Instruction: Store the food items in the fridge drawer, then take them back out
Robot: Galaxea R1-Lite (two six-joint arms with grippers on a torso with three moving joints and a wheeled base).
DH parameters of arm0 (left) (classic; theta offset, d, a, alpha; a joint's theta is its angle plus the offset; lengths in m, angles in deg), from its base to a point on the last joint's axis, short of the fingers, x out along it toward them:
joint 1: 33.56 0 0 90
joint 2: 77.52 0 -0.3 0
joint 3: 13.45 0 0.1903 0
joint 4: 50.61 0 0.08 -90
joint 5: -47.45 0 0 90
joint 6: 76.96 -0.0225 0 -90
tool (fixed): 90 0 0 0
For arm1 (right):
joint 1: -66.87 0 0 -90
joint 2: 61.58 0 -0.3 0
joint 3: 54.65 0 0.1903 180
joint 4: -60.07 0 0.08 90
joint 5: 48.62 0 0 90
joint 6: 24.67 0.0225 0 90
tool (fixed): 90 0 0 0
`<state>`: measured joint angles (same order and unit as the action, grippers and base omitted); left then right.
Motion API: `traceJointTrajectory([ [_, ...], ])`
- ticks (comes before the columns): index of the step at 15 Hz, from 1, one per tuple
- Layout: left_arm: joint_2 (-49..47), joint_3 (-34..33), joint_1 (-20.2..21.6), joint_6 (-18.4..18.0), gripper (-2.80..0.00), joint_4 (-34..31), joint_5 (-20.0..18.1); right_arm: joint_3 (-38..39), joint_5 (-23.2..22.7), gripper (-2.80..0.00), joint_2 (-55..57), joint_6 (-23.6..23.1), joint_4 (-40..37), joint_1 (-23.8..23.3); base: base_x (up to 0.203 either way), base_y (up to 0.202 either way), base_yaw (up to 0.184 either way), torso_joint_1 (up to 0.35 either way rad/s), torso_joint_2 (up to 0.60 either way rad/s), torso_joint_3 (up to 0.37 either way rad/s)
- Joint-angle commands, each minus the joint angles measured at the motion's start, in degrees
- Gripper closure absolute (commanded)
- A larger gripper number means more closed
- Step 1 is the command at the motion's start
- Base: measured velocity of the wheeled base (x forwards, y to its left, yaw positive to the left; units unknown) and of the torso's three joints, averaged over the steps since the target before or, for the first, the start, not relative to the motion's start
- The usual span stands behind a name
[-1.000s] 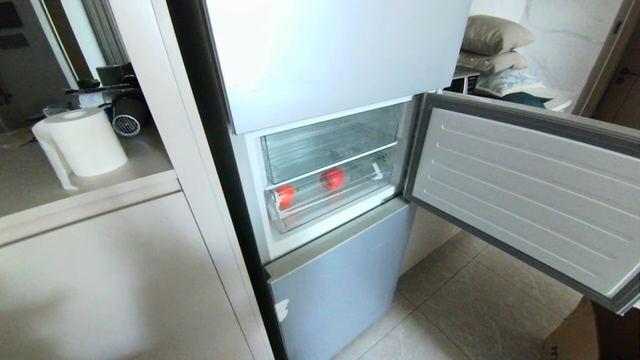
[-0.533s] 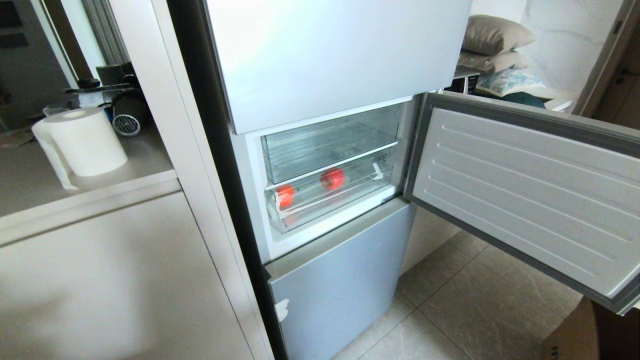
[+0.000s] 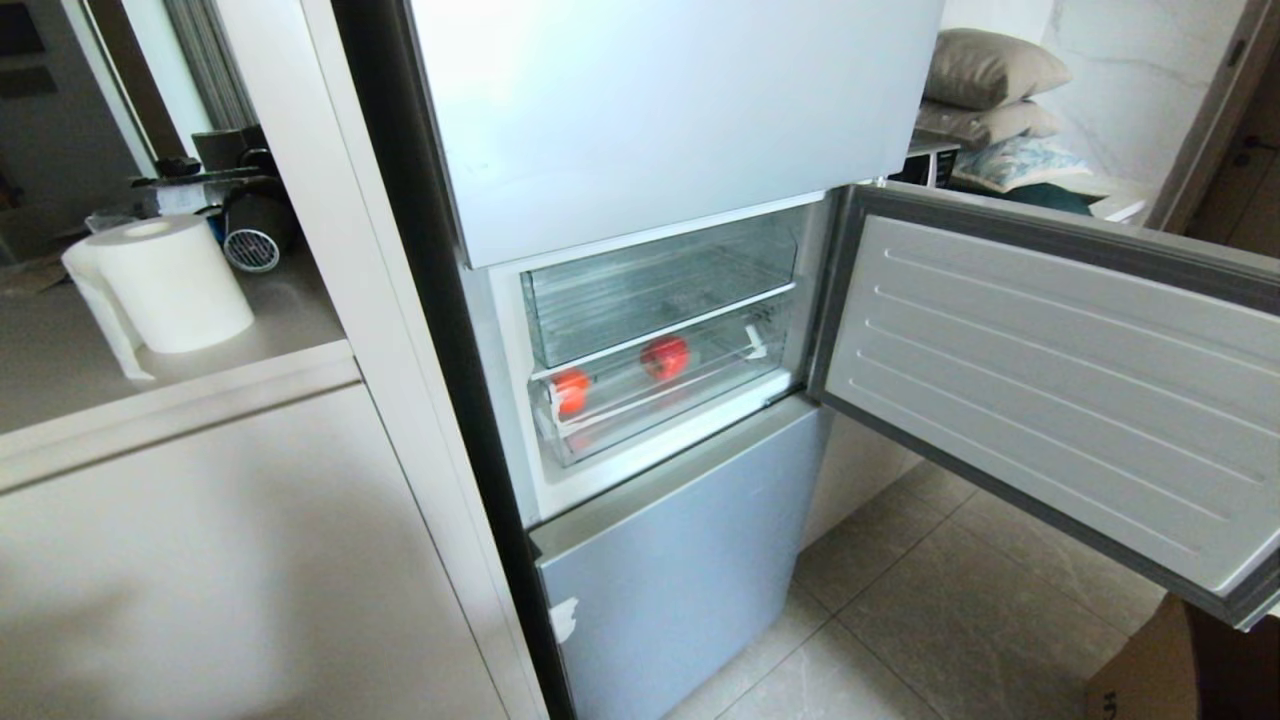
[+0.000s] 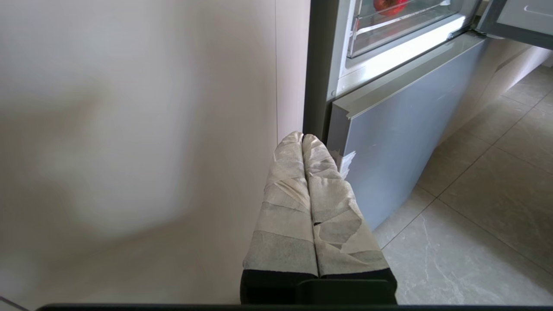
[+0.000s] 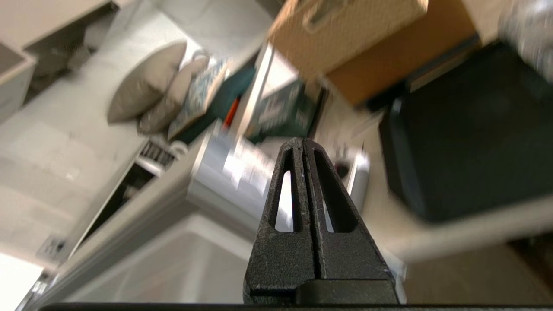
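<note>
The fridge's middle compartment stands open in the head view. Its lower clear fridge drawer [image 3: 690, 392] is pushed in and holds both food items: an orange-red one [image 3: 571, 391] at its left end and a deeper red one [image 3: 665, 357] near the middle. Neither gripper shows in the head view. My left gripper [image 4: 302, 137], fingers wrapped in pale tape, is shut and empty, low down beside the cabinet side and below the drawer [image 4: 389, 32]; a red item [image 4: 389, 4] shows there. My right gripper [image 5: 303, 141] is shut with nothing in it, facing blurred room clutter.
The compartment door [image 3: 1050, 380] swings wide to the right over the tiled floor. A clear upper drawer [image 3: 650, 290] sits above the lower one. The lower fridge door [image 3: 680, 560] is closed. A paper roll [image 3: 170, 285] stands on the left counter; a cardboard box [image 3: 1180, 670] sits bottom right.
</note>
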<state>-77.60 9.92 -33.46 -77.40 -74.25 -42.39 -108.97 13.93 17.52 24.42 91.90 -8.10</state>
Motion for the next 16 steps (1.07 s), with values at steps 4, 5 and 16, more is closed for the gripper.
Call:
traceJointTrajectory([
  [4,0.0,0.0,0.0,0.0,0.0,0.0,0.0,-15.5,-6.4,0.0,20.9,5.6,1.5,-1.0,0.0,0.0,0.0,0.0,0.0,0.0],
  [5,0.0,0.0,0.0,0.0,0.0,0.0,0.0,-19.2,-9.8,0.0,23.7,8.0,0.6,-0.8,0.0,0.0,0.0,0.0,0.0,0.0],
  [16,0.0,0.0,0.0,0.0,0.0,0.0,0.0,-43.0,-24.0,0.0,38.7,16.0,-18.4,11.9,0.0,0.0,0.0,0.0,0.0,0.0],
])
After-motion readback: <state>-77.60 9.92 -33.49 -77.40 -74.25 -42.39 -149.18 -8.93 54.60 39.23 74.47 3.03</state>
